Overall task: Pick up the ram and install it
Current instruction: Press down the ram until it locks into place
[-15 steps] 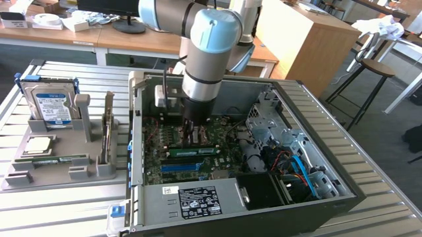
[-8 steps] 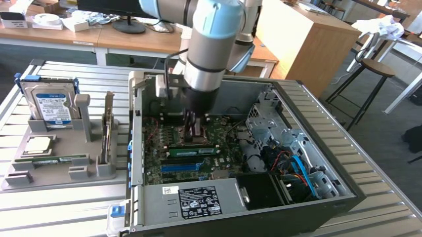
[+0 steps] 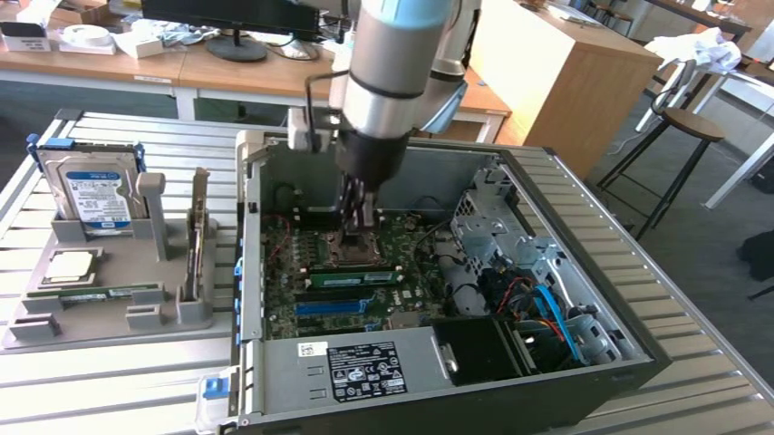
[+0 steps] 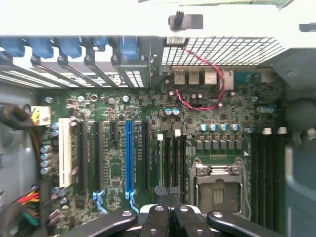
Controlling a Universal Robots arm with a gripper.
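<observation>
Open case top [image 3: 520, 159] gives access; drive cage [image 3: 490, 227] crowds the motherboard [image 4: 148, 113]

robot arm [image 3: 393, 82]: 1
gripper [image 4: 168, 197]: 1
PC case [image 3: 581, 362]: 1
ram sticks [image 3: 351, 276]: 2 green ones, counting the other one [image 3: 91, 292]
hard drive [image 3: 97, 190]: 1
upright expansion card [image 3: 198, 236]: 1
loose CPU chip [image 3: 71, 265]: 1
gray parts holder [image 3: 109, 317]: 1
power supply [image 3: 351, 367]: 1
CPU socket [image 4: 219, 177]: 1
long blue slot [image 4: 129, 158]: 1
white slot [image 4: 64, 153]: 1
blue clips [image 4: 69, 47]: looks like 5, bit blurry tho
stool [image 3: 690, 127]: 1 i can count for sure
</observation>
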